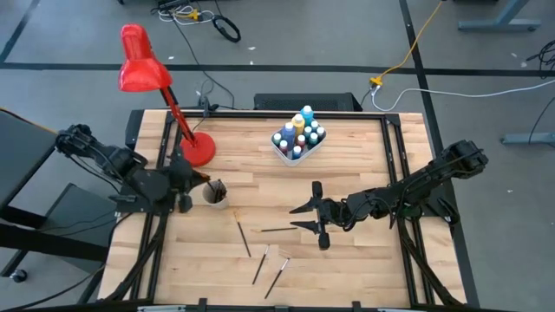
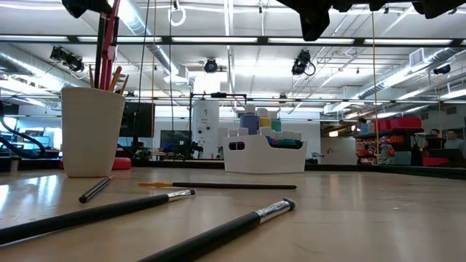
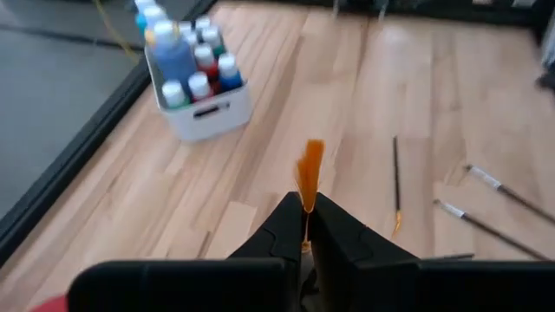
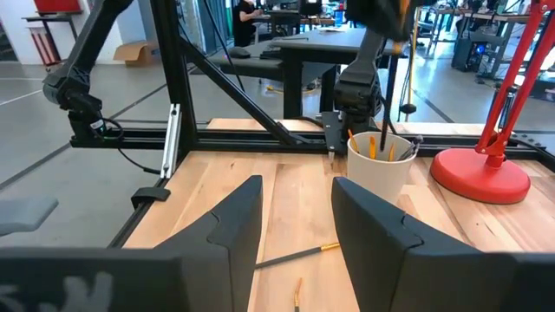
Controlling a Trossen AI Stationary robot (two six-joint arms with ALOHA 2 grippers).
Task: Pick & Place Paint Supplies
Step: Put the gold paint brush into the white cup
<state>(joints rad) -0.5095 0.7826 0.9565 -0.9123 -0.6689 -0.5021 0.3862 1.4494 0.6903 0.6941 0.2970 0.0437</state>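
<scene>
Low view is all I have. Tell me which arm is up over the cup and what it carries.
Observer: The left claw. It is shut on a brush with orange bristles, above the cup.
Operator: Now give me the right arm.
Observer: The right claw is open and holds nothing. It hovers over the table, toward the middle.
Operator: Tell me what it can reach first.
Observer: Probably a loose brush. In the right wrist view it lies on the wood just ahead of the open fingers.
</scene>
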